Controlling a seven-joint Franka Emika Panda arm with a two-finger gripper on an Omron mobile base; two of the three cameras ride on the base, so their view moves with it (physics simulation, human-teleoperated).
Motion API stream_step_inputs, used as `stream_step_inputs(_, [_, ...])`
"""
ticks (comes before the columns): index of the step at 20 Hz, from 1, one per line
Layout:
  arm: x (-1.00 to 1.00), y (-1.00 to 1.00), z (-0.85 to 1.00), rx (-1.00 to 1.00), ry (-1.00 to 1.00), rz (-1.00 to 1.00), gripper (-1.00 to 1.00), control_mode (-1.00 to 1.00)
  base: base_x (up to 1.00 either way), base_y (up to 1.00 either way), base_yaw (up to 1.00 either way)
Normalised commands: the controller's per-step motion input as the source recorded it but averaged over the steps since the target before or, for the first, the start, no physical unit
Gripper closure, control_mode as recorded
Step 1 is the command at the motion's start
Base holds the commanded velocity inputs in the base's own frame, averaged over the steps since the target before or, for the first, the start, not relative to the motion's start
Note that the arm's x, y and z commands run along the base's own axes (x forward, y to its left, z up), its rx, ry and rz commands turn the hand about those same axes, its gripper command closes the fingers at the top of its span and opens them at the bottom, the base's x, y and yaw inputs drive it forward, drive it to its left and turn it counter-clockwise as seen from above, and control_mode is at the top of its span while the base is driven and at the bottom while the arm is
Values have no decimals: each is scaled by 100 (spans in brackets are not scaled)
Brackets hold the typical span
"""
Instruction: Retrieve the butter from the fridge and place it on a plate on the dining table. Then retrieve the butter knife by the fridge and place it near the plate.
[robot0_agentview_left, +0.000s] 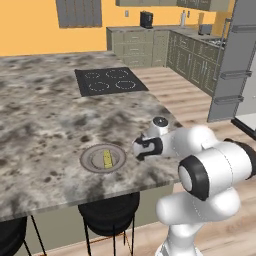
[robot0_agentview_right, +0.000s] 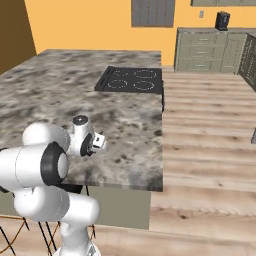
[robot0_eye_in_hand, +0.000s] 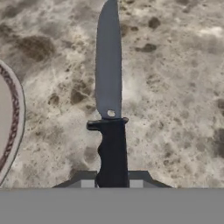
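Grip: my gripper (robot0_eye_in_hand: 112, 184) is clamping the butter knife (robot0_eye_in_hand: 109, 105) by its black handle.
Position: hovering over the dining table (robot0_eye_in_hand: 175, 87), beside the plate (robot0_eye_in_hand: 9, 127).
Handling: probably light, stiff, slim; I'm keeping hold of the handle.

Plate (robot0_eye_in_hand: 12, 127) cut by left edge — knife (robot0_eye_in_hand: 109, 87) tip cropped too

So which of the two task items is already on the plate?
The butter, the yellow stick lying on the plate; the butter knife is held over bare table.
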Motion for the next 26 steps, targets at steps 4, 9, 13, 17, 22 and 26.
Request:
stream_step_inputs(4, [11,7,-50,-2,1,0,100,-100,0,0,0])
stream_step_inputs(9, [10,3,-32,0,0,0,100,-100,0,0,0])
stream_step_inputs(13, [5,0,-13,0,0,0,-100,-100,0,0,0])
stream_step_inputs(17, [4,0,-2,0,0,0,-100,-100,0,0,0])
stream_step_inputs(22, [1,0,0,0,0,0,-100,-100,0,0,0])
stream_step_inputs(26, [0,0,11,0,1,0,-100,-100,0,0,0])
